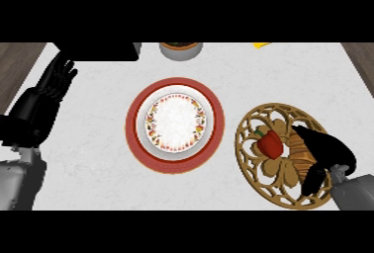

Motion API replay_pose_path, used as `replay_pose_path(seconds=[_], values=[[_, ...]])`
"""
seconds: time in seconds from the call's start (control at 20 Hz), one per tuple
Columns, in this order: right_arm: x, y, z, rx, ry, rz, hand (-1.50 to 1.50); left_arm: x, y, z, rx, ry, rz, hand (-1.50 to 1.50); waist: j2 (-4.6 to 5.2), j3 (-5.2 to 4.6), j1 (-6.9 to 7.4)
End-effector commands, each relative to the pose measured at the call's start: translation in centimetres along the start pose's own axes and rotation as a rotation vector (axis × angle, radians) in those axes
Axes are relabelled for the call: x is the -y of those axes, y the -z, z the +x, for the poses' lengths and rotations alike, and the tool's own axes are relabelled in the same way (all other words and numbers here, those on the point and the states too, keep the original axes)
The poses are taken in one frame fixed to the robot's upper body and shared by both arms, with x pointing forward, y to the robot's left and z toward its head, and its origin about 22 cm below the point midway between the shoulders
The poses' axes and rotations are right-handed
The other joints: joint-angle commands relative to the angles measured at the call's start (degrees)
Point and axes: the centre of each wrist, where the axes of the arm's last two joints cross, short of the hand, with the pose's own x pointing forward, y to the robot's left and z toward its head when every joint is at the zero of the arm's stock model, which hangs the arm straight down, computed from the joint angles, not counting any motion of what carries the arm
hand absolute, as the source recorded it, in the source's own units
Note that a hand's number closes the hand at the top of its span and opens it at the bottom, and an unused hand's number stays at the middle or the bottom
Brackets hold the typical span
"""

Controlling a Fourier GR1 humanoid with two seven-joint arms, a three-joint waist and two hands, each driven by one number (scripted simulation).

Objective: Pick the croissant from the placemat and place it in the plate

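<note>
A golden-brown croissant [298,150] lies on the round, gold openwork placemat [282,154] at the right, next to a red pepper [271,144]. My right hand [329,150] is over the croissant with fingers and thumb curled round it, hiding much of it. The plate [175,122], white with a floral border and a wide red rim, sits at the middle of the counter, apart from the placemat. My left hand [55,81] rests open at the far left, fingers up.
A grey pot [179,50] stands at the back centre. A black object [99,51] lies at the back left and a yellow item [263,45] at the back edge. Dark wood borders the white counter at both sides.
</note>
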Motion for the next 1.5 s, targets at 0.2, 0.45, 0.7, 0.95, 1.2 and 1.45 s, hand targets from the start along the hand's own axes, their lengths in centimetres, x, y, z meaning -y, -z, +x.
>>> replay_pose_path(seconds=[0.2, 0.45, 0.7, 0.95, 1.2, 1.45], values=[[-2.3, 1.7, 0.4, 0.096, 0.042, -0.127, 1.5, -0.5, -0.1, 1.8, 0.01, 0.011, 0.006, 0.0, -0.04, 0.04, 0.31], [-5.5, -1.7, 0.9, -0.12, 0.118, -0.251, 1.5, -0.8, -1.4, -0.7, -0.033, 0.023, 0.031, 0.0, -0.82, -0.17, -2.39], [-11.9, -4.3, -2.0, -0.496, 0.261, -0.226, 1.5, -2.4, -1.9, -0.6, -0.068, 0.044, 0.111, 0.0, -2.2, -0.38, -7.59], [-12.7, -10.2, 0.7, -0.562, 0.279, -0.469, 1.5, -1.2, -1.9, -0.3, -0.049, 0.017, 0.078, 0.0, -1.41, -0.38, -5.18], [-12.7, -16.9, 5.8, -0.475, 0.392, -0.597, 1.5, -1.0, -1.8, 0.1, -0.021, 0.02, 0.059, 0.0, -0.87, -0.24, -2.96], [-9.6, -22.3, 8.8, -0.281, 0.435, -0.774, 1.5, -0.4, -0.8, 0.3, -0.019, 0.02, 0.033, 0.0, -0.66, -0.24, -2.13]])
